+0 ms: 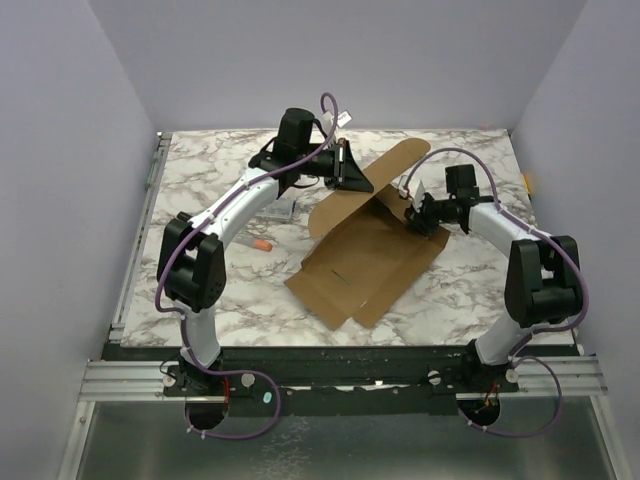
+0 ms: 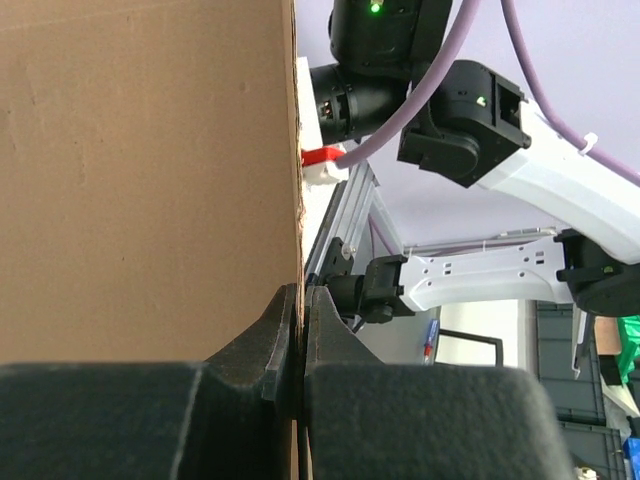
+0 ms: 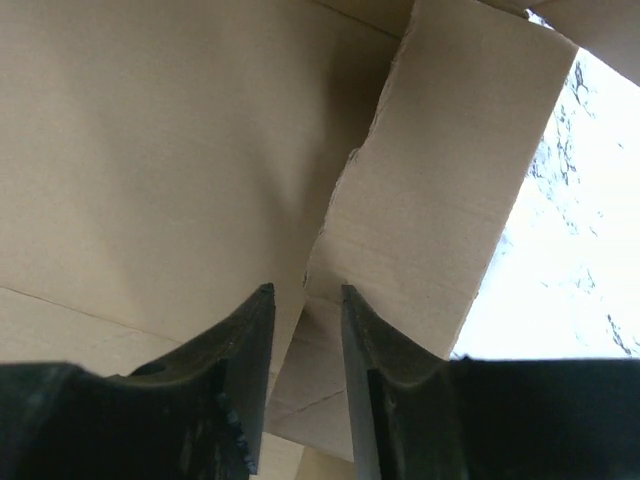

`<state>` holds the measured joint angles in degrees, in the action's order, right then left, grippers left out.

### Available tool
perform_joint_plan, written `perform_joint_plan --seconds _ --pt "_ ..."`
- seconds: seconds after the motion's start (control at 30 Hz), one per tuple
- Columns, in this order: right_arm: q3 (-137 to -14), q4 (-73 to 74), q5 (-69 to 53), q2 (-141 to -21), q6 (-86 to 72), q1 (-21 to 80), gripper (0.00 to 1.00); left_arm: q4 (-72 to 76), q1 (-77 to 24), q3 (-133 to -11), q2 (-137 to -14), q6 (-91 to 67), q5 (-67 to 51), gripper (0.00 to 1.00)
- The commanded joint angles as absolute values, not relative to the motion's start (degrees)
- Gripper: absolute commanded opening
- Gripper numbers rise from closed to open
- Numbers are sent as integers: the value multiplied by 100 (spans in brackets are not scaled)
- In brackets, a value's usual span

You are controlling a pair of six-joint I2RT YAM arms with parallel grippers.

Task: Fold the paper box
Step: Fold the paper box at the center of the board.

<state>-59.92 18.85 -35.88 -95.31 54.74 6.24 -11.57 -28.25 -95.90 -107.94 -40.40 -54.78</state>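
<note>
The paper box [image 1: 365,255] is a brown cardboard sheet lying partly folded in the middle of the marble table, with a rounded flap raised toward the back. My left gripper [image 1: 352,178] is at the middle of that flap and is shut on a cardboard edge [image 2: 150,180], pinched between the jaws [image 2: 302,295]. At the sheet's right side, my right gripper [image 1: 415,215] stands open. Its fingers [image 3: 305,292] are slightly apart, close over a side flap [image 3: 450,180], and grip nothing.
A small clear plastic case [image 1: 283,210] and an orange item [image 1: 262,243] lie left of the sheet, beside the left arm. The table [image 1: 200,170] is walled on three sides. The right arm [image 2: 480,110] shows close by in the left wrist view.
</note>
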Motion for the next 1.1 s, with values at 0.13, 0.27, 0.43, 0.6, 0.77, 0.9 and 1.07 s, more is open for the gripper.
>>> perform_joint_plan --seconds 0.13,0.27,0.43,0.6,0.77,0.9,1.07 --pt "-6187 1910 -3935 -9523 4525 334 42 -1112 -2866 -9356 -10768 -3634 -5618 0" --pt "-6159 1460 -4018 -9454 4024 115 41 -1210 -2866 -9271 -10759 -3491 -5616 0" --pt "-6328 1198 -4302 -9653 3509 -162 39 -1253 -2865 -9178 -10723 -3398 -5633 0" --pt "-6616 1306 -4590 -10060 3300 -176 41 -1263 -2865 -9192 -10708 -3375 -5651 0" --pt "-6773 1387 -4631 -10251 3119 -197 44 -1265 -2865 -9193 -10688 -3349 -5686 0" --pt "-6874 1571 -4955 -10331 2939 -451 46 -1310 -2866 -9176 -10708 -3302 -5645 0" --pt "-6882 1820 -4983 -10182 3083 -813 59 -1399 -2865 -9229 -10737 -3234 -5594 0"
